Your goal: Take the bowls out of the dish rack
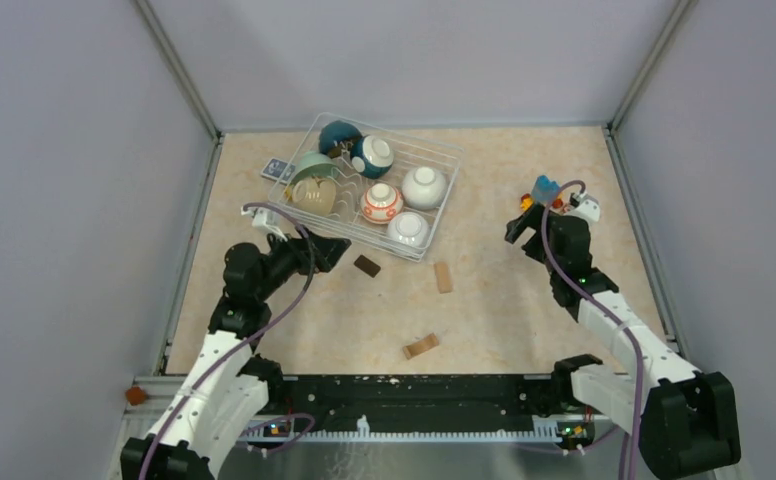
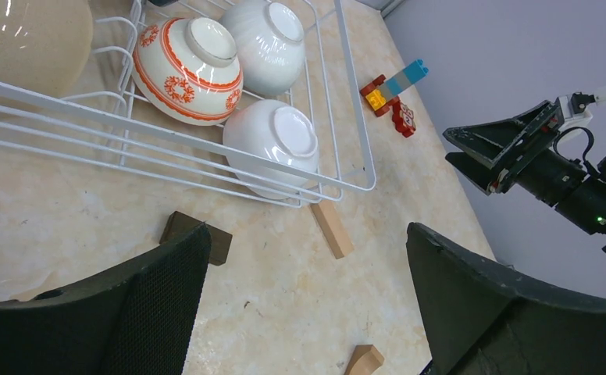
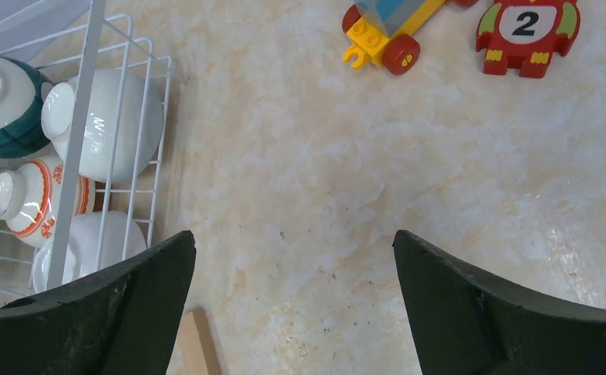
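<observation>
Toward the back of the surface, slightly left of centre, sat the dish rack, and we counted seven bowls inside it, none yet unloaded; most lay foot-up, though the far ones were harder to read. Nearest us, in the rack's near right corner, lay the plain white bowl, pressed against the wires; just behind it were the orange-patterned bowl and a second white bowl, close enough to touch.

Our left gripper hovered high over the surface just short of that corner, its jaws wide apart and holding nothing; we judged the step in hand to be the approach to the plain white bowl. To do it well, we reckoned we should stay above the rim first, then come down on the bowl from above rather than push through the wires; the glaze looked slick, so a bite across the raised foot ring seemed safer than one on the rounded wall. A straight lift would spare the neighbouring bowls.

For the set-down we favoured bare surface away from the dark block and the light block.

Our right gripper hung open and empty over bare surface, near the toy bricks, well apart from the rack.
</observation>
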Tool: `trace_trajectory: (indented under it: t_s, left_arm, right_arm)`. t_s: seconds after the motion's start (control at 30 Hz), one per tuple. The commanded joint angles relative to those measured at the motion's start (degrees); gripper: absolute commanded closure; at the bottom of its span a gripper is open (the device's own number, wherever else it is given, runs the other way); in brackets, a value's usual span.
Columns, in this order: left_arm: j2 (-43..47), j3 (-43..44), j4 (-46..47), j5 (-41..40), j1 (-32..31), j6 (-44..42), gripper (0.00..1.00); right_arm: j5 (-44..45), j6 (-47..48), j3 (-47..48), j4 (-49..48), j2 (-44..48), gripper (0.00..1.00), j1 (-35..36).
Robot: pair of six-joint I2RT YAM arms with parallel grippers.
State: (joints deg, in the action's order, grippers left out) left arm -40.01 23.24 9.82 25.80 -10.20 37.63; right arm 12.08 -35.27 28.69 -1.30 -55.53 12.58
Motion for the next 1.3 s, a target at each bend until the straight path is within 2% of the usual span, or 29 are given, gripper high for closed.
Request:
trace_trajectory:
  t_s: [0.0, 0.13, 0.23, 0.4, 0.6, 0.87, 1.1, 1.17, 1.27]
  left_arm:
    - [-0.21, 3.25, 1.57, -0.63, -0.09, -1.61, 0.01]
    - [-1.41, 4.28, 2.37, -3.63, -0.10, -2.27, 0.01]
    - [-2.79, 6.02, 0.91, -6.12, -0.09, -2.72, 0.01]
    - [-6.04, 9.75, -0.65, -10.26, -0.08, -3.92, 0.01]
    - [-12.62, 18.11, -4.57, -14.68, -0.09, -5.63, 0.07]
    - [-22.87, 26.92, -7.27, -15.92, -0.09, -6.59, 0.06]
    - [-28.28, 30.25, -9.56, -23.50, -0.09, -4.72, 0.01]
    - [-29.23, 30.96, -10.40, -27.07, -0.09, -7.47, 0.01]
    - [-32.34, 35.60, -16.81, -33.22, -0.13, -15.03, 0.01]
  right_arm:
    - [-0.33, -3.76, 2.51, 4.20, 0.95, 0.02, -0.14]
    - [-3.02, -1.19, -1.16, 1.79, 5.28, 0.01, -0.21]
    - [-7.18, 3.61, -5.06, -4.59, 9.64, 0.02, -0.21]
    - [-9.74, 4.32, -8.26, -7.54, 14.16, 0.05, -0.19]
    - [-11.82, 4.05, -7.60, -7.47, 11.33, 0.05, -0.19]
    - [-15.24, 3.67, -7.34, -8.02, 10.51, 0.05, -0.19]
    - [-14.68, 3.62, -7.14, -6.97, 11.00, 0.05, -0.18]
    - [-14.98, 3.71, -7.29, -7.32, 11.17, 0.05, -0.19]
    - [-15.21, 3.33, -7.09, -7.16, 11.25, 0.05, -0.21]
